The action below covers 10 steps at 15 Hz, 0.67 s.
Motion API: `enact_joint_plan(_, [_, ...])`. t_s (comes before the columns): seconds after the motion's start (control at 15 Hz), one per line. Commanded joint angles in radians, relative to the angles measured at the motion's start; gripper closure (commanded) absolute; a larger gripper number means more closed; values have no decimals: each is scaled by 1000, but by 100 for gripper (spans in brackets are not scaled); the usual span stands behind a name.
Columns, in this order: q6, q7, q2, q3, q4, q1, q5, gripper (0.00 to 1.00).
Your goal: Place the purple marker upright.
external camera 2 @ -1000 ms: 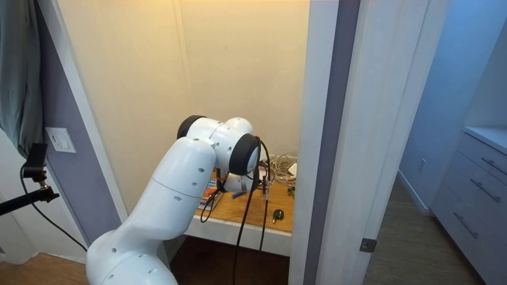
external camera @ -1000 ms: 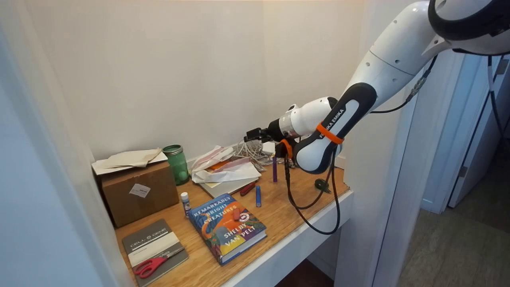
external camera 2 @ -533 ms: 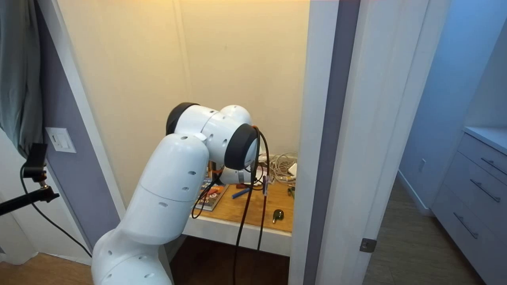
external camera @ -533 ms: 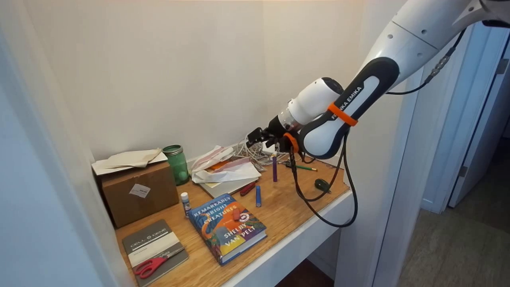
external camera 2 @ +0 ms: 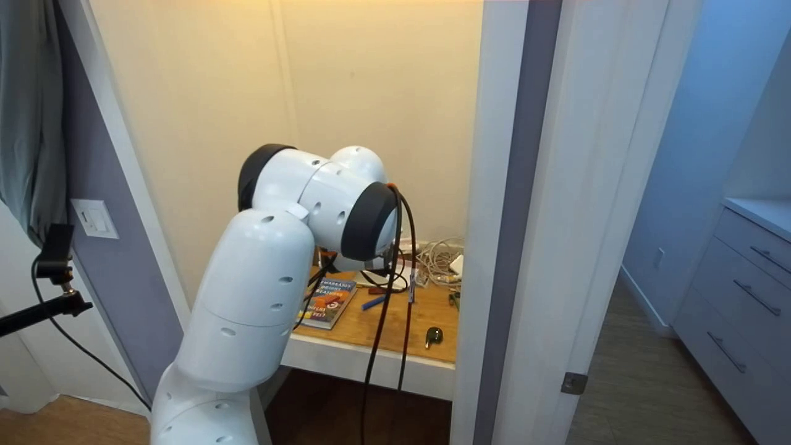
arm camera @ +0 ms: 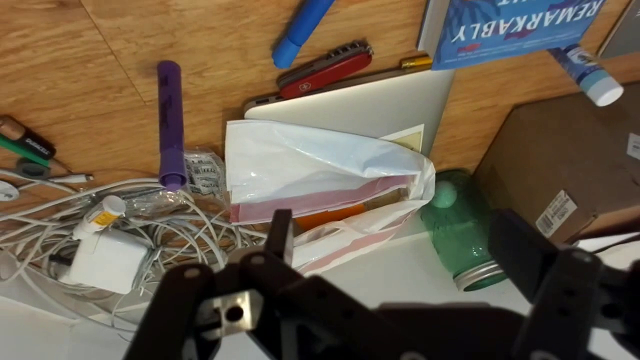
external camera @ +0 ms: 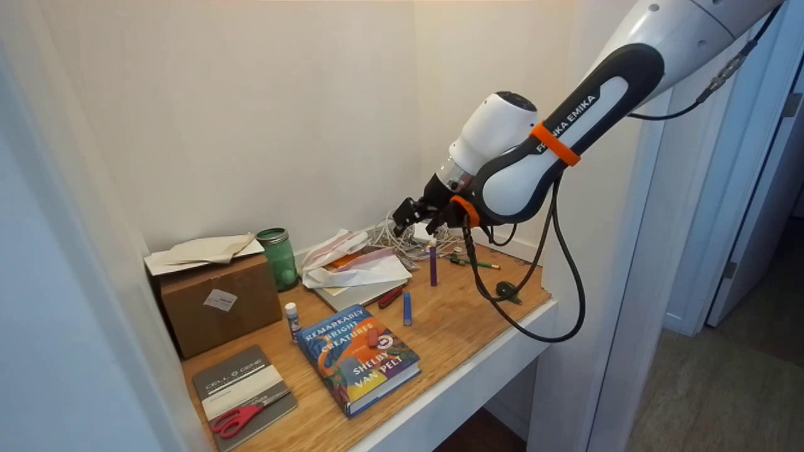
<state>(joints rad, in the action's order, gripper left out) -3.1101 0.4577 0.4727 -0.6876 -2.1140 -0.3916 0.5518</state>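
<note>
In an exterior view, book (external camera 2: 329, 303) now more exposed than 1 s ago. Above, beyond book: gripper (external camera: 414, 229), jaws parted, tipped further down. Right of book: purple marker (external camera: 433, 267), upright on desk (external camera: 455, 329); cable (external camera 2: 413, 253) probably masks it in an exterior view.

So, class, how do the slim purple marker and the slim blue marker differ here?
The slim purple marker stands upright; the slim blue marker lies flat. The purple marker is nearer the tangled pale cables, the blue marker nearer the colourful hardback book. Both rest on the wooden desk.
</note>
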Motion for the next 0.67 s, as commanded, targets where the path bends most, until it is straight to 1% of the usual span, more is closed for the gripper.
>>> enact_joint_plan(0.0, [85,-2,-80,-52,-44,-54,-18,0])
enact_joint_plan(0.27, [136,-10,-134,-77,-62,-82,-12,0])
enact_joint_plan(0.33, [128,-36,-133,-93,-67,-96,-5,0])
enact_joint_plan(0.4, [109,-11,-86,-61,-31,-62,-1,0])
enact_joint_plan(0.6, [111,-27,-104,-76,-45,-75,-1,0])
